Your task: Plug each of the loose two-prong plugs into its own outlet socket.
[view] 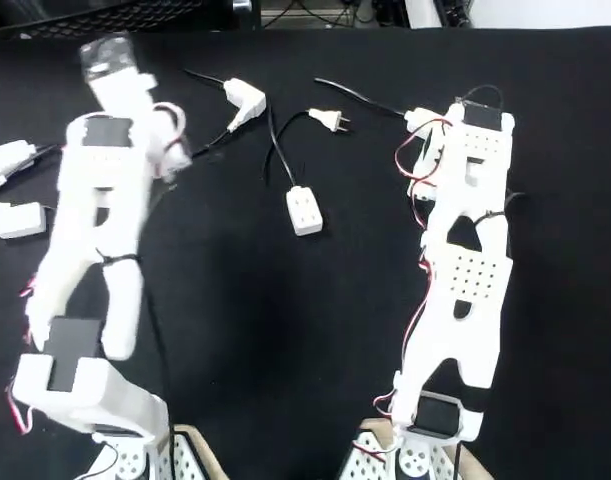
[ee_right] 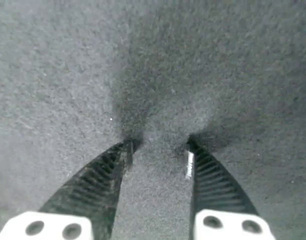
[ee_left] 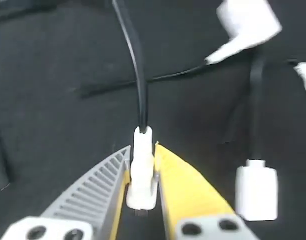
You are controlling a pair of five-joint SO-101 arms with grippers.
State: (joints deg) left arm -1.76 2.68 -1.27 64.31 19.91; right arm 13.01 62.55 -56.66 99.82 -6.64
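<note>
At the left claw (ee_left: 141,150): closed narrow on a white two-prong plug (ee_left: 141,175), pinched lengthwise between the grey ribbed finger (ee_left: 100,182) and the yellow finger (ee_left: 185,185). From the plug's far end, a black cord (ee_left: 137,75) running straight away over the black bench (ee_left: 52,100).

On the yellow finger's side, apart from the claw and not touching it: a white socket block (ee_left: 256,192), flat on the cloth, with its own dark cord leading off. Farther out on that same side, an angled white plug (ee_left: 248,22) with a thin cord trailing from it.

From above: left arm (view: 90,230) on the 9 o'clock side of the bench, right arm (view: 470,260) on the 3 o'clock side. Socket block (view: 305,210) between the two arms, near the bench's middle. Angled white plug (view: 245,100) at 11 o'clock of the block. A small loose plug (view: 330,120), prongs bare, at 1 o'clock of the block and at 9 o'clock of the right arm's far end, near it but apart. At the 9 o'clock edge of the bench, a white cord piece (view: 10,155), and a second white piece (view: 15,220) at 6 o'clock of the first. Cannot tell plug from socket there.

At the right claw (ee_right: 159,145): spread moderately wide, nothing gripped between the two dark ribbed fingers (ee_right: 105,180), tips low over bare black cloth.
</note>
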